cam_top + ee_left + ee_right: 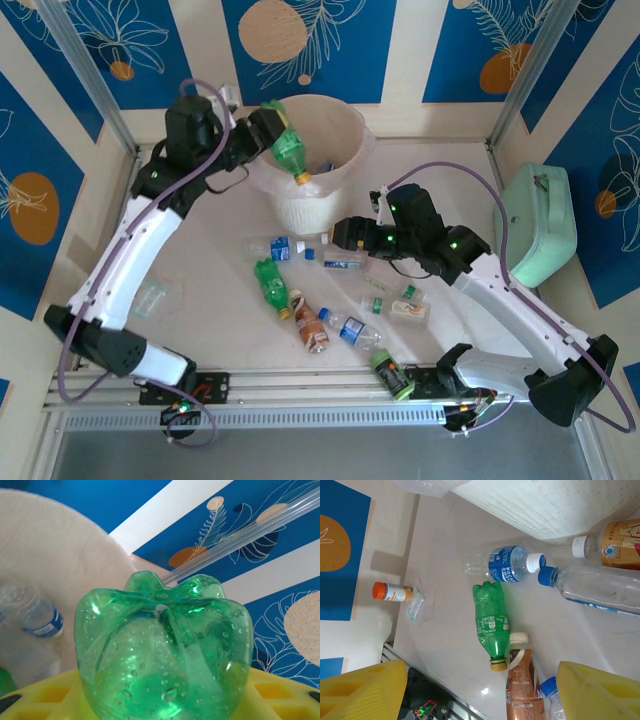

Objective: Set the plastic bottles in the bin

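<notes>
Green bottle (162,650) is pinched in L gripper (274,126) over bin (355,128). R gripper (342,234) is wide open, empty, above loose bottles (271,283).

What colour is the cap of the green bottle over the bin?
Yellow-orange. The cap of the green bottle shows best in the top external view.

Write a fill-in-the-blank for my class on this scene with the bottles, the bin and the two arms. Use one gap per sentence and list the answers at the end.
1. The left arm's jaws are closed on a ____ bottle held over the bin.
2. Inside the bin lies a clear bottle with a ____ label.
3. The right arm's jaws stand ____ above the bottles lying on the table.
4. The mint-green case sits on the robot's ____ side.
Missing words: green; blue; open; right.
</notes>
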`<state>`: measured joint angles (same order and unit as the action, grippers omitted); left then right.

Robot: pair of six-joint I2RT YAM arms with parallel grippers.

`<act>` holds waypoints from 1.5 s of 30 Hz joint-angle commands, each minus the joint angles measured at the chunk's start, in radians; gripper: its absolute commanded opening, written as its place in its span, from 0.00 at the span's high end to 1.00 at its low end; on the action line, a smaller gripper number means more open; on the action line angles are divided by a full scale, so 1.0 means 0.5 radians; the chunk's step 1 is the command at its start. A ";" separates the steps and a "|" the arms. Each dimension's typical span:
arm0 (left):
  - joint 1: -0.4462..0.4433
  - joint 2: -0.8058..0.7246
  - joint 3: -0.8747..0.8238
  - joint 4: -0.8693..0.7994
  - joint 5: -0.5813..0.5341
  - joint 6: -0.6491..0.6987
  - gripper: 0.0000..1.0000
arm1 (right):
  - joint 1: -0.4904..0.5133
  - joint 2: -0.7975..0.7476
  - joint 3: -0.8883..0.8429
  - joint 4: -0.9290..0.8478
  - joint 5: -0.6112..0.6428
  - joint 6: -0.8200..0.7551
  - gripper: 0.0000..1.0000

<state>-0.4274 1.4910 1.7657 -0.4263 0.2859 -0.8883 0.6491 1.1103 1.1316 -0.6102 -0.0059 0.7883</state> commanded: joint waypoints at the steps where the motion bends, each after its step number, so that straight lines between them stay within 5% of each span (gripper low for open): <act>1: 0.023 0.196 0.261 -0.016 0.010 0.028 0.45 | 0.021 -0.042 0.065 -0.042 0.015 -0.018 0.21; 16: 0.042 0.938 0.978 -0.323 -0.222 0.031 0.46 | 0.014 -0.182 0.016 -0.154 0.094 0.022 0.21; 25: 0.057 1.141 1.208 -0.401 -0.247 0.022 0.29 | -0.019 -0.205 0.022 -0.225 0.116 0.019 0.21; 37: 0.063 0.925 1.166 -0.427 -0.227 0.113 0.25 | -0.060 -0.201 0.022 -0.263 0.137 -0.013 0.21; 45: 0.013 0.281 0.348 -0.171 -0.181 0.163 0.28 | -0.158 -0.192 -0.027 -0.320 0.101 -0.043 0.21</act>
<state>-0.4126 1.7390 2.0251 -0.5747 0.1825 -0.8341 0.5838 1.0237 1.1313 -0.7425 0.0498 0.7853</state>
